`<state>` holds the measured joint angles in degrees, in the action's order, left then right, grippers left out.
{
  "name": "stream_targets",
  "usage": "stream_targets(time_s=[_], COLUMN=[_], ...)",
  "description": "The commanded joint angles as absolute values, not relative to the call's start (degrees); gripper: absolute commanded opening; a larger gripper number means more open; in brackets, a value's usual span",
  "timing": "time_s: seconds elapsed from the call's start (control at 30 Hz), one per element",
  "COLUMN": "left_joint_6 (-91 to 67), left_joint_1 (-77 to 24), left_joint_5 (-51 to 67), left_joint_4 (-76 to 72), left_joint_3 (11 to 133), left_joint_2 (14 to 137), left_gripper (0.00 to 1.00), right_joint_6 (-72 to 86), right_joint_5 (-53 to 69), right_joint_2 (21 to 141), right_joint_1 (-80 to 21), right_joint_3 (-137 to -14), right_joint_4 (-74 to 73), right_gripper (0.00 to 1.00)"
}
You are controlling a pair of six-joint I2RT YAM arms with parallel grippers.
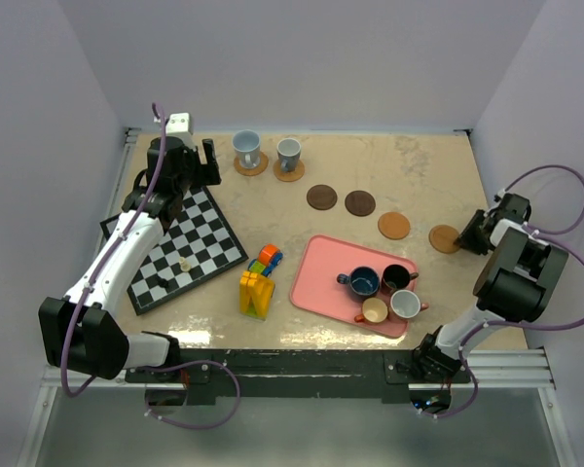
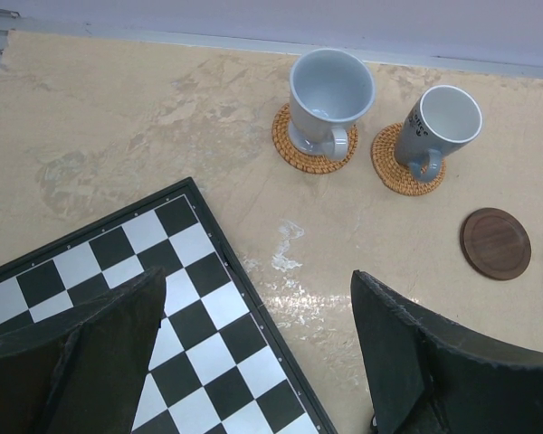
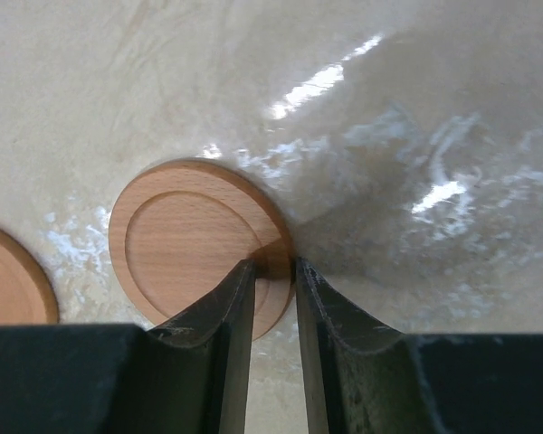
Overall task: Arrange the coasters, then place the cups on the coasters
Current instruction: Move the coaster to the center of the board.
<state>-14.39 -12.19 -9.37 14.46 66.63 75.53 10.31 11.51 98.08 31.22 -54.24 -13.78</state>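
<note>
The orange-tan coaster (image 3: 199,240) lies flat on the worktop (image 3: 389,108), at the right end of the row; the right gripper (image 3: 273,268) sets narrow jaws astride its rim, a firm pinch I cannot confirm; it should close squarely before lifting, lest the disc slip; the left gripper (image 2: 258,285), jaws wide and empty, hovers over the chessboard (image 2: 190,262) edge.

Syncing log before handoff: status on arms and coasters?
Left gripper open, empty, over chessboard corner. Right gripper nearly closed at rim of end coaster, grip unclear. Four cups on pink tray; nothing crowding that coaster.
</note>
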Motion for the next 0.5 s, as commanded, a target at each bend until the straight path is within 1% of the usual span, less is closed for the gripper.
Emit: stream_targets(time_s=[0.0,0.4,0.47], left_joint_6=[-15.56,-15.56,-15.47], left_joint_1=[-12.39,-12.39,-12.30], left_joint_5=[-8.53,-8.79,-8.79], left_joint_4=[12.48,12.48,12.48], left_joint_3=[66.09,65.83,65.92], left_joint_2=[74.97,74.97,74.88], left_gripper=[0.88,0.88,0.88], right_joint_6=[11.51,12.83,12.74], right_joint_5=[11.60,9.14,8.79], right_joint_2=[101.42,100.73,100.02], right_joint_1=[27.25,24.61,23.56], right_joint_3=[-51.33,-51.33,-52.46], right_joint_4=[-16.96,-19.16,-20.03], right_gripper=[0.27,0.26,0.27])
